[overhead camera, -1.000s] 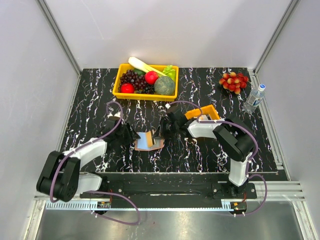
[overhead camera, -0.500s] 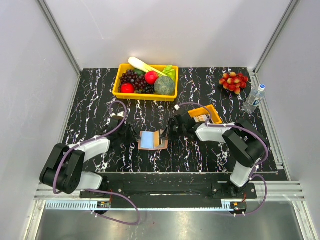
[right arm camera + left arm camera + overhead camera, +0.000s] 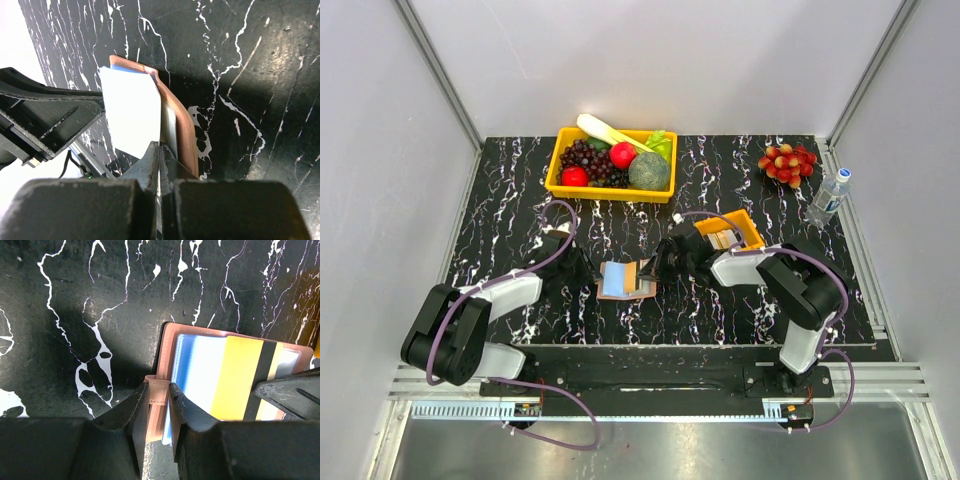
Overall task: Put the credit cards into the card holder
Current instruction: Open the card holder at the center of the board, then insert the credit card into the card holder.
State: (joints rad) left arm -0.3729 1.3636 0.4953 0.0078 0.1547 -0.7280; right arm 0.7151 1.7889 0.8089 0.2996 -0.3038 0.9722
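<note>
The tan-pink card holder [image 3: 620, 282] lies open on the black marble table between my two grippers. My left gripper [image 3: 159, 393] is closing on the holder's left edge at the snap tab [image 3: 158, 401], low on the table [image 3: 584, 272]. My right gripper [image 3: 159, 150] is shut on the edge of a credit card [image 3: 131, 112]. In the left wrist view the card [image 3: 235, 380] is yellow with a black stripe and lies over the holder's pale blue-white inner slots [image 3: 197, 365]. The holder's pink cover [image 3: 184, 131] curves up beside the right fingers.
A small orange tray [image 3: 748, 222] with more cards stands just right of the right gripper [image 3: 660, 268]. A yellow fruit bin [image 3: 560, 160] is at the back. A cluster of red fruit [image 3: 787, 162] and a water bottle [image 3: 828, 197] are at the back right.
The right gripper has shifted a little to the right and nearer, with the card over the holder. The holder has shifted slightly right; the left gripper stays on its edge.
</note>
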